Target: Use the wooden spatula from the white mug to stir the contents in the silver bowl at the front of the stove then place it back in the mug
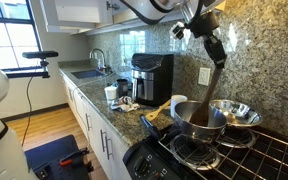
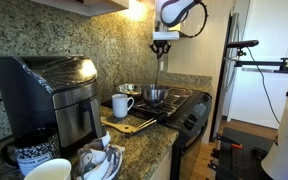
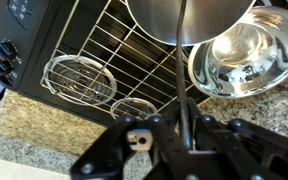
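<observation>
We see the tool [image 1: 213, 48] clamped shut on the top end of the wooden spatula [image 1: 215, 85], which hangs nearly upright with its lower end inside the silver bowl [image 1: 196, 120]. That bowl sits on the stove [image 1: 239, 155] toward the front edge of the desk [image 2: 144, 142], with a shinier bowl [image 1: 242, 112] just beside it. The white mug [image 1: 178, 104] stands on the desk beside the stove, apart from the spatula

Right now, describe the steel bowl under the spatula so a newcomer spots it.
On the black stove, go to the front corner beside the plain white mug. The deep dull-grey steel bowl stands there under the long wooden spatula; its neighbour is shallower, shinier, wide-flared.
</observation>
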Robot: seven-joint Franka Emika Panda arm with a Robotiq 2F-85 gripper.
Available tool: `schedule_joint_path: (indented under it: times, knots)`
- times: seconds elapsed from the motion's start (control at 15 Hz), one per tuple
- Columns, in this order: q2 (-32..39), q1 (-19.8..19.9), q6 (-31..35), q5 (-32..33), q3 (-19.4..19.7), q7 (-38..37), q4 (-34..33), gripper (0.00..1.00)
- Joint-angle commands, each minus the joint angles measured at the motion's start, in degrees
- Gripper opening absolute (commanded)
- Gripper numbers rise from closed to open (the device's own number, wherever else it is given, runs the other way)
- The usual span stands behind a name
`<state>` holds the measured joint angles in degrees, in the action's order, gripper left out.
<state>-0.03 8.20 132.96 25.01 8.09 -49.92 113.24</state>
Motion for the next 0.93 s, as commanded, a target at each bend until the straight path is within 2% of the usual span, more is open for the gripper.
schedule_joint_path:
  times: [0.0, 0.33, 0.87]
  knots:
    - [0.03, -0.73, 4.75, 0.56, -0.63, -2.27, 0.4, 0.06]
    - [0.73, -1.7, 6.13, -1.93, -1.01, -0.31, 0.44, 0.06]
    - [0.5, -1.3, -1.65, 0.85, -0.37, -1.2, 0.48, 0.06]
